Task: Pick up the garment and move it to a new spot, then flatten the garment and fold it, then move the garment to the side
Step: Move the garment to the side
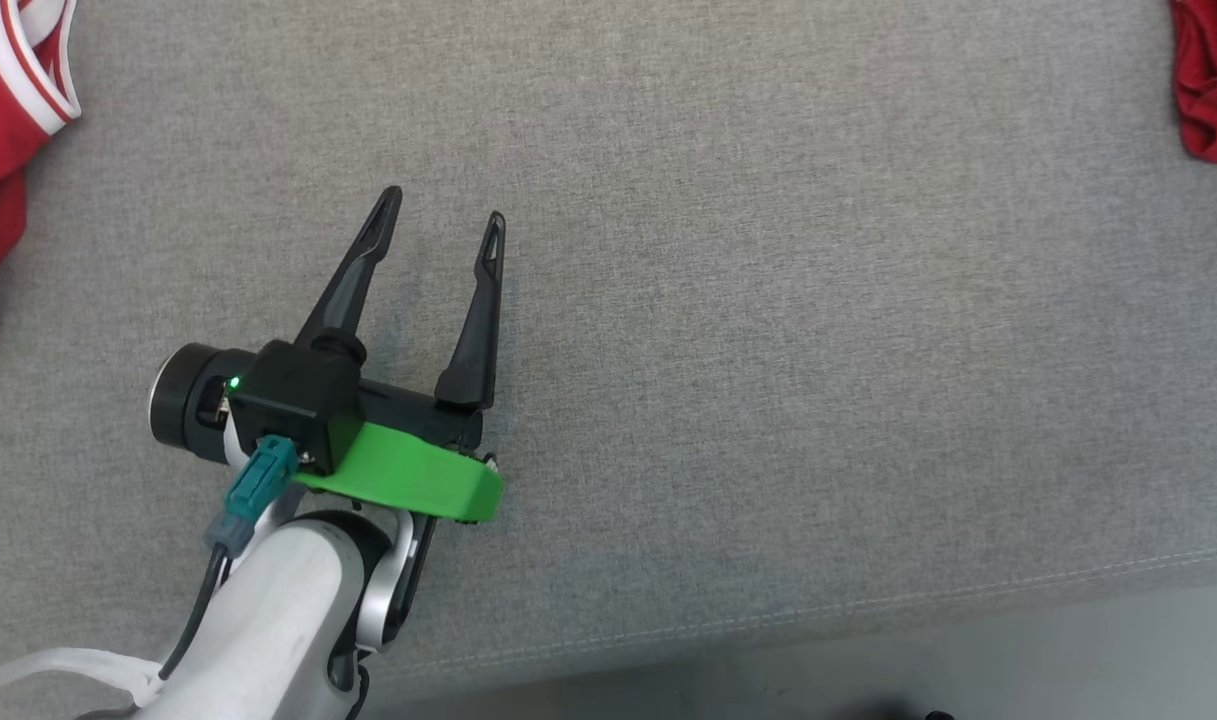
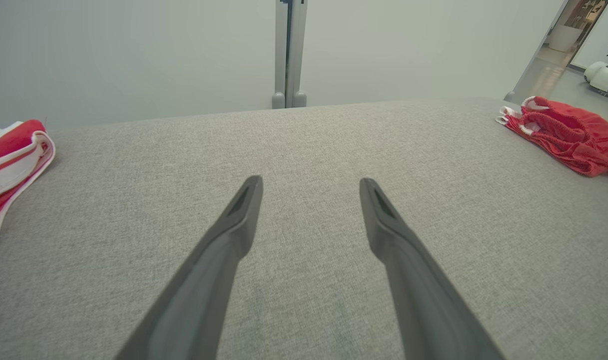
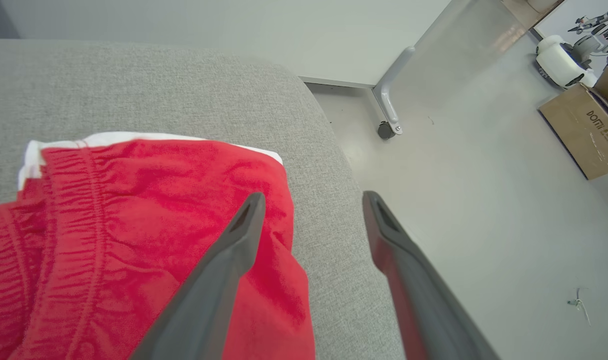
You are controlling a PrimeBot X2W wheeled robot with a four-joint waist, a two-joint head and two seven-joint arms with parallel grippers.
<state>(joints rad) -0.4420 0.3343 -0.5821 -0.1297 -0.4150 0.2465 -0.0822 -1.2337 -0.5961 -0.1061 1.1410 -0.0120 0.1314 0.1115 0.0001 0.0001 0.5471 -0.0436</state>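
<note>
While both arms are moving, I note positions. Work surface: wide grey woven-fabric cushion top (image 1: 768,350), seamed along its near edge.

Task item, as I judge it: crumpled red knit shorts with an elastic waistband and white trim (image 3: 134,225). They lie at the far right end of the cushion, close to its rounded corner, with bare floor beyond.

Right gripper (image 3: 313,195): the two dark fingers are spread wide, with nothing between them. One finger hangs over the red cloth near its edge. The other is over the strip of cushion and floor beside it. Whether the fingers touch the cloth I cannot tell. In the right wrist view the gathered waistband runs roughly along the line of the fingers, off to their left. Most of the cloth lies on that side too.

Left gripper (image 1: 444,208): also spread wide and empty, over bare cushion left of centre. It is well apart from the shorts, which lie away to its right.

Judgement: the right arm is much the nearer. A grasp would need that gripper shifted towards the waistband side, so both fingers straddle cloth.

Second item: red garment with white banded trim (image 1: 8,90), at the far left end, looking loosely crumpled.

Containers: one brown cardboard box (image 3: 581,135) on the floor; contents not visible.
</note>
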